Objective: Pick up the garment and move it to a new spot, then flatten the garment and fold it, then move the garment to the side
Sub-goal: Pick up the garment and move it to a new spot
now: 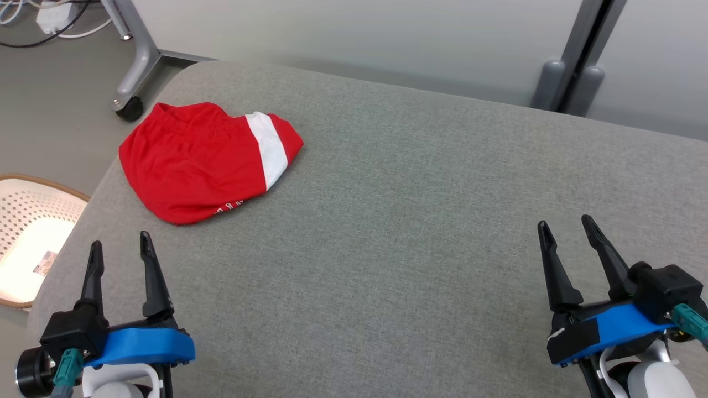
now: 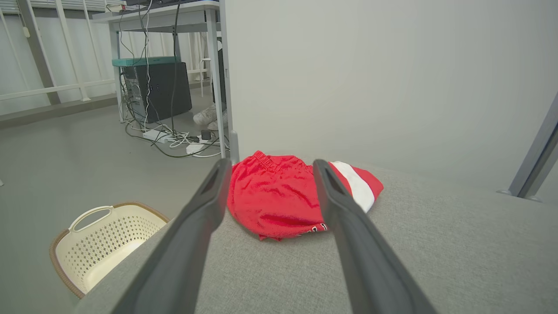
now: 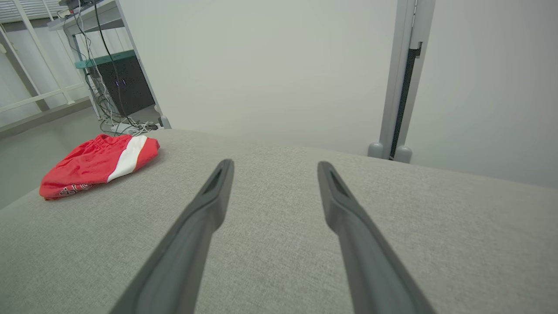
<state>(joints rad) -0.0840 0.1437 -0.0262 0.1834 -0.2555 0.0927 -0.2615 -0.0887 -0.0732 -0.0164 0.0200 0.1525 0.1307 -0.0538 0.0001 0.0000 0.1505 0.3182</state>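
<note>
The garment (image 1: 199,163) is a pair of red shorts with a white side stripe, lying loosely crumpled near the far left corner of the grey padded table (image 1: 415,221). It also shows in the left wrist view as the garment (image 2: 274,200) and in the right wrist view as the garment (image 3: 93,163). My left gripper (image 1: 121,246) stands open at the lower left, a short way in front of the shorts, with nothing between its fingers. At the lower right my right gripper (image 1: 564,224) is open too, far from the cloth.
A perforated cream laundry basket (image 1: 27,237) sits on the floor off the table's left edge. A wheeled grey frame leg (image 1: 130,105) stands beyond the far left corner. A desk with a computer and cables (image 2: 157,91) lies further back; a grey post (image 1: 569,83) rises behind the table.
</note>
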